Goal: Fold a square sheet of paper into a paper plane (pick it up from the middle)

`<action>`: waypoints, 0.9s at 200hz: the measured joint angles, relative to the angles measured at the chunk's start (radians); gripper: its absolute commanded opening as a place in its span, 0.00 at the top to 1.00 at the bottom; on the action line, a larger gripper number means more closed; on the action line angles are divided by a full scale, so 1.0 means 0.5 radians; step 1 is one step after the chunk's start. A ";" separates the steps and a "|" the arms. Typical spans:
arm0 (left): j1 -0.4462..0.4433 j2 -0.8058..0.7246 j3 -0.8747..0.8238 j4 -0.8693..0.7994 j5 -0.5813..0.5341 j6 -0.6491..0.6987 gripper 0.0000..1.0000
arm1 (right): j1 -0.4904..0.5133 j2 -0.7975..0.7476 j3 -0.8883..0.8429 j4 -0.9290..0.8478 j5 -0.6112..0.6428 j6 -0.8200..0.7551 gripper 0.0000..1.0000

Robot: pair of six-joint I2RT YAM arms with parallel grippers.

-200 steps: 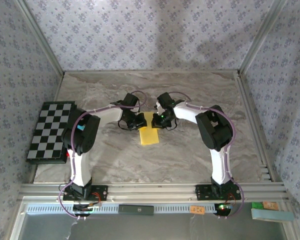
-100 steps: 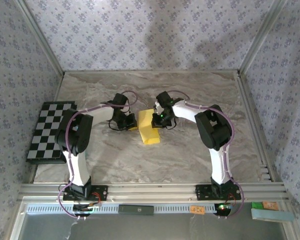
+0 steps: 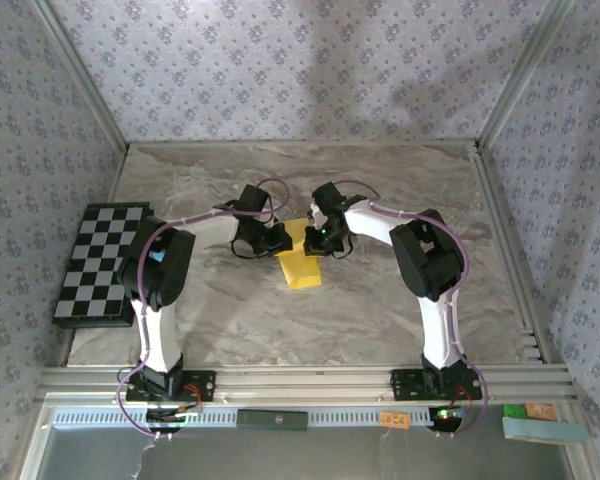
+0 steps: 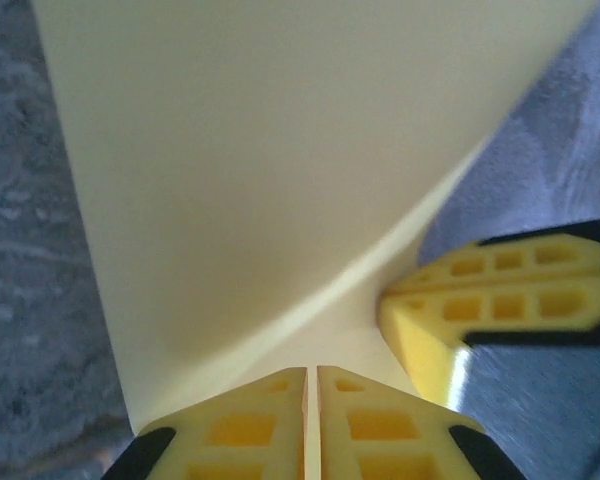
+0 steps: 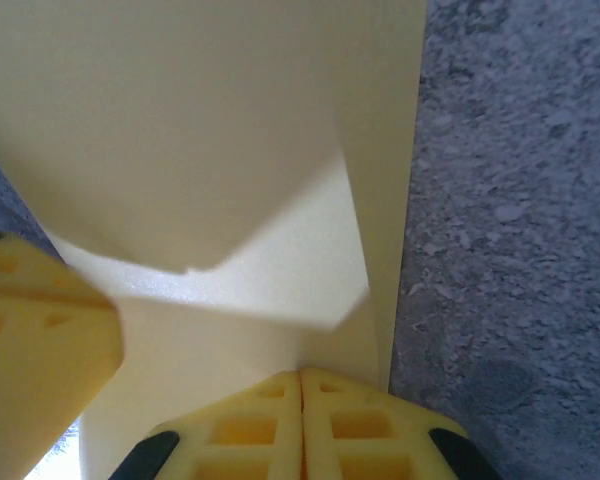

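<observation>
ITEM: the square sheet of paper (image 3: 301, 266), yellow, no longer square. It lies mid-table as a narrow folded strip, long axis running 12 to 6 o'clock, with the near end squared off. The wrist views show slanted creases and overlapping flaps.

LEFT: left gripper (image 3: 276, 240), at 10 o'clock of the strip. Its fingers (image 4: 250, 430) are closed together, tips at the paper's edge beneath a raised flap.

RIGHT: right gripper (image 3: 317, 240), at 1 o'clock of the strip. Its fingers (image 5: 360, 430) are likewise closed, tips against a folded layer. For both, the close views cannot settle whether a ply is pinched or the closed tips merely press the crease.

OTHER: checkered board (image 3: 102, 262), at 9 o'clock, well apart from the paper on the marbled table (image 3: 380, 310).

PROGRESS (judged): middle stage. The lengthwise fold appears to be made, and both arms are working the middle of the strip. Left to do are a clean pointed nose, the wing folds, and a finished dart set down
</observation>
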 measured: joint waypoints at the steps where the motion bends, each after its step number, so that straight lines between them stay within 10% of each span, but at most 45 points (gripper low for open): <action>1: 0.002 0.006 0.002 0.001 -0.001 -0.001 0.89 | 0.000 0.001 0.000 0.000 0.001 -0.002 0.92; 116: 0.300 0.050 0.068 -0.056 -0.082 0.081 0.89 | 0.001 0.034 0.064 -0.082 0.021 -0.078 0.92; 180: 0.108 -0.038 0.077 0.070 -0.013 0.060 0.89 | 0.001 0.040 0.074 -0.097 0.021 -0.078 0.93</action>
